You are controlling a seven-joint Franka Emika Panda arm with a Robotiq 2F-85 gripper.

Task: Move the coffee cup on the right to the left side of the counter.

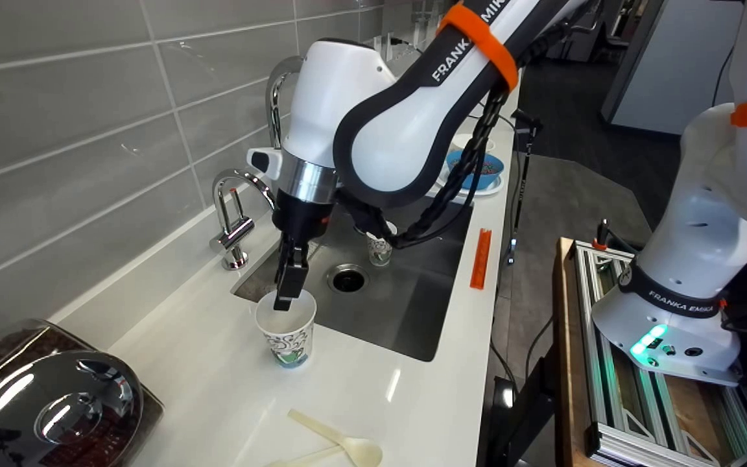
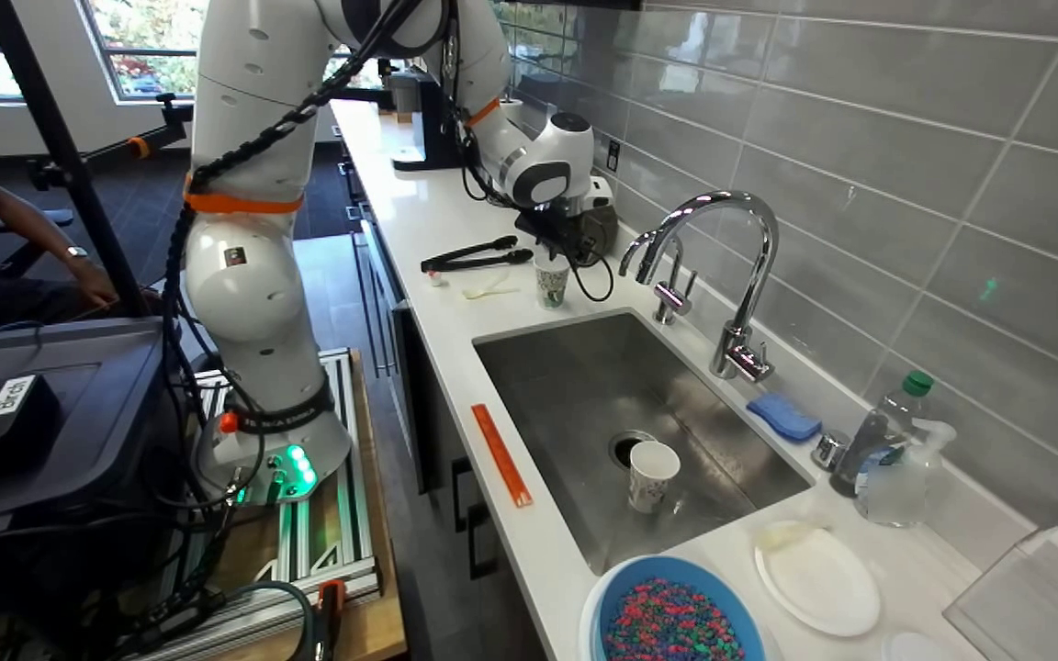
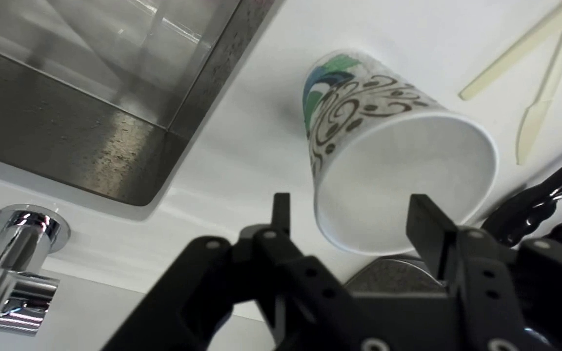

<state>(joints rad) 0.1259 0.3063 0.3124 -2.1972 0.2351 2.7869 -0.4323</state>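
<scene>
Because a paper wall is pinched most surely from inside and outside at once, I read the black two-finger end effector (image 3: 350, 209) as posed for a rim hold: fingers spread, gripping nothing. One fingertip shows over the mouth of the white tapered paper cup with brown-swirl and blue-green print (image 3: 398, 156), the other just outside its rim. Whether the inner tip dips below the rim, I cannot tell.

That cup, which I take for the task's own, stands upright on the glossy white bench (image 1: 438, 408), just beside the corner of the rectangular steel sink (image 1: 406, 318). Judged by the facing of the white robot base (image 1: 672, 324), it is left of the sink, so this may be the reach or the letting-go; one moment won't settle it for me. If I do squeeze, lightly: the wall could crumple.

Next out, pale yellow plastic cutlery (image 1: 362, 450) and black tongs (image 2: 518, 256), both apart from the cup; laid loose, probably for other jobs. At the grey tiles (image 1: 69, 117), a dark-filled clear container with a shiny round lid (image 1: 62, 415), set back perhaps to spare working room.

Down in the sink, a second white printed paper cup (image 2: 654, 473), mouth up just beside the round drain (image 1: 348, 280), possibly parked there. A flat orange strip (image 1: 480, 258) lies along the sink's front edge. Farthest off, a round blue bowl of coloured bits (image 2: 717, 588) sits on a white plate (image 2: 588, 617), I suspect to catch spills.
</scene>
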